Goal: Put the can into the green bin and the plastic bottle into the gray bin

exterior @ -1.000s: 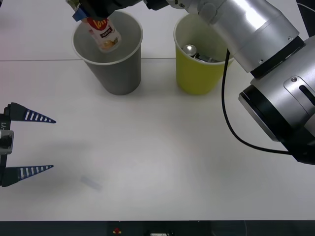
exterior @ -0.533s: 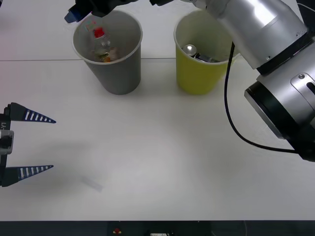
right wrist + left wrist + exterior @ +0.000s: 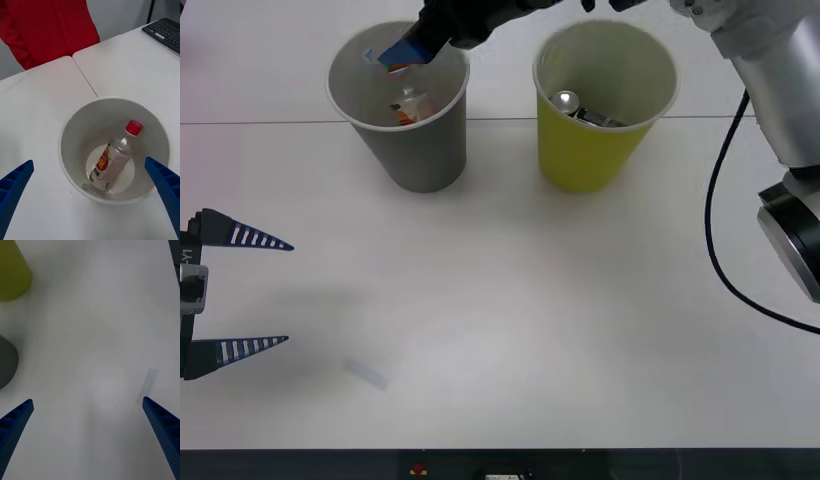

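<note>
One plastic bottle (image 3: 114,157) – seemingly leaning – inside one gray bin (image 3: 71,150).

Right gripper (image 3: 405,52) hides part of the plastic bottle (image 3: 408,103).

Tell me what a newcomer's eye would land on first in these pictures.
First, the two big cup-shaped bins side by side at the far side of the table: the gray bin with the red-capped plastic bottle lying inside, and the green bin holding the can. Next, the right gripper, open above the gray bin's rim. The left gripper waits open at the table's near left edge.
</note>
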